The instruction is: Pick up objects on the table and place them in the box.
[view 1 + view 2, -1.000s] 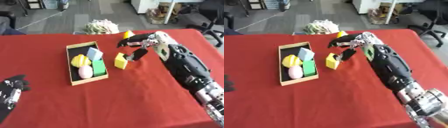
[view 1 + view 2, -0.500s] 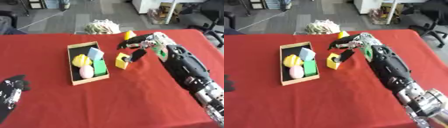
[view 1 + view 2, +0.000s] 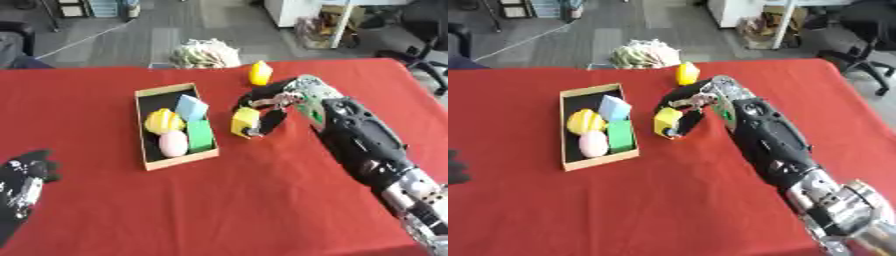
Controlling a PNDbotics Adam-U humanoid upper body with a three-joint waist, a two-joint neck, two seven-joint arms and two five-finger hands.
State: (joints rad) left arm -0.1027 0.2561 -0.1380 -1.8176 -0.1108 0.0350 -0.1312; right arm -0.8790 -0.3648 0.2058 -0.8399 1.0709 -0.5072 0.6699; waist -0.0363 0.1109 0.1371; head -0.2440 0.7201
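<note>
We count four pieces already in the cardboard box (image 3: 153,165): a pale blue block (image 3: 191,107), a yellow striped piece (image 3: 163,120), a green block (image 3: 200,135) and a pink egg shape (image 3: 173,143); two yellow pieces remain outside. Our right hand (image 3: 273,106) has its fingers curled round the yellow block (image 3: 244,121), pinching it just to the box's 3 o'clock side, low at the cloth; whether it is lifted we cannot tell. The other yellow piece (image 3: 259,73) stands untouched at 12 o'clock from the hand; it comes next, we judge. Our left hand (image 3: 26,172) rests idle at 8 o'clock, fingers loosely spread. The red tablecloth (image 3: 227,210) lies smooth; beyond it, at 12 o'clock, a pale bundle (image 3: 205,53) sits on grey office floor, with a chair (image 3: 427,30) at 2 o'clock.
</note>
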